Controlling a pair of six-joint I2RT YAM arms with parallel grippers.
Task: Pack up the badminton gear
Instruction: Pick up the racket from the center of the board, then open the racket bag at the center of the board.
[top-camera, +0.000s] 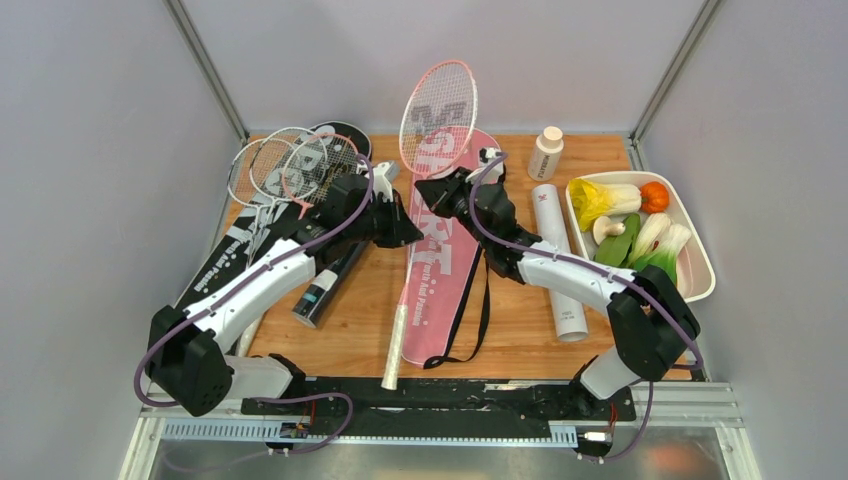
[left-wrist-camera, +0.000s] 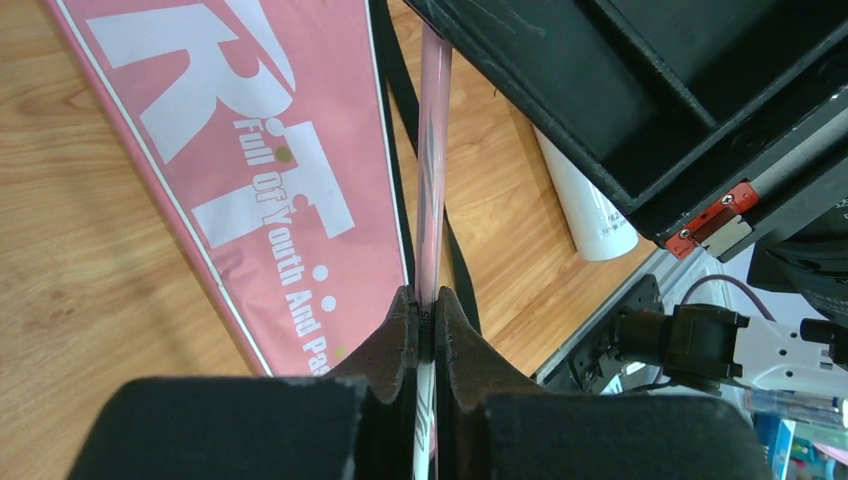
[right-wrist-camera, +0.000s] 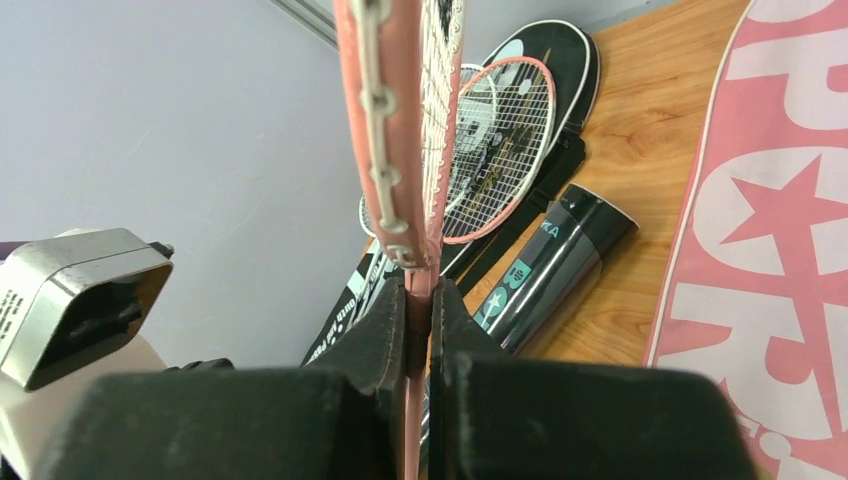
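while both my claws are clamped on the pink racket (top-camera: 438, 118), it hangs tilted over the pink bag (top-camera: 445, 270), head up toward the back wall, handle (top-camera: 394, 350) down near the front edge. left claw (left-wrist-camera: 428, 310): pressed together on the thin shaft, a pad on either side. right claw (right-wrist-camera: 420, 300): pinching at the base of the head, where frame meets shaft. now the worry, as i judge it: two grips on one skinny rod. if my arms drift out of step, the shaft bends or twists, or it slides through one pair of pads and the head swings. the black tube (right-wrist-camera: 555, 265) and the other rackets (right-wrist-camera: 500, 140) sit just to the left, easy to clip. the bag's strap (top-camera: 483, 300) lies loose and could snag the handle. whether the bag's mouth is open, i cannot tell, so a blind push might just shove the bag along the table (top-camera: 340, 330).
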